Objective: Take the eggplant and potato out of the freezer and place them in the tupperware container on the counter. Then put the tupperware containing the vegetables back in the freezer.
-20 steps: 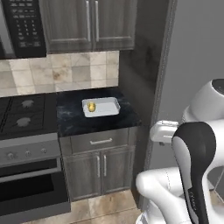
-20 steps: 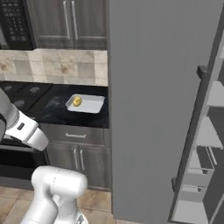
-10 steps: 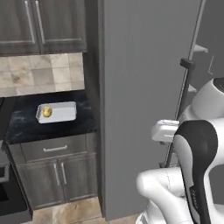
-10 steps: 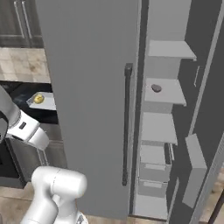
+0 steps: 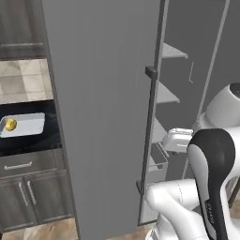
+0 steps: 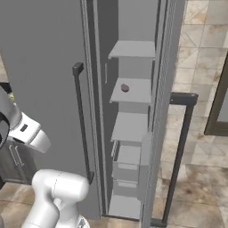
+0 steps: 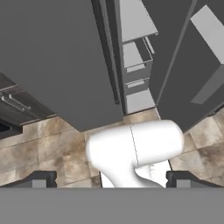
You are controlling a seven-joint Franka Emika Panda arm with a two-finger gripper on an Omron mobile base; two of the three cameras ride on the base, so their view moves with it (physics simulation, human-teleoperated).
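Jaws: I saw them spread wide, holding nothing.
Risk: small dark purple eggplant (image 6: pixel 125 88) sat deep on shelf; I might clip the tall grey ribbed freezer (image 6: pixel 44 89) door.

Arm folded up close at lower right of the left base view and lower left of the right base view, white links with a dark joint. Gripper (image 7: pixel 111 178) points down at bottom of hand view, jaws spread wide, nothing between the fingertips (image 7: pixel 41 178).

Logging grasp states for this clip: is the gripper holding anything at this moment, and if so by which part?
Nothing is held. The gripper is open, its two finger tips spread wide with only floor and the robot's own body between them.
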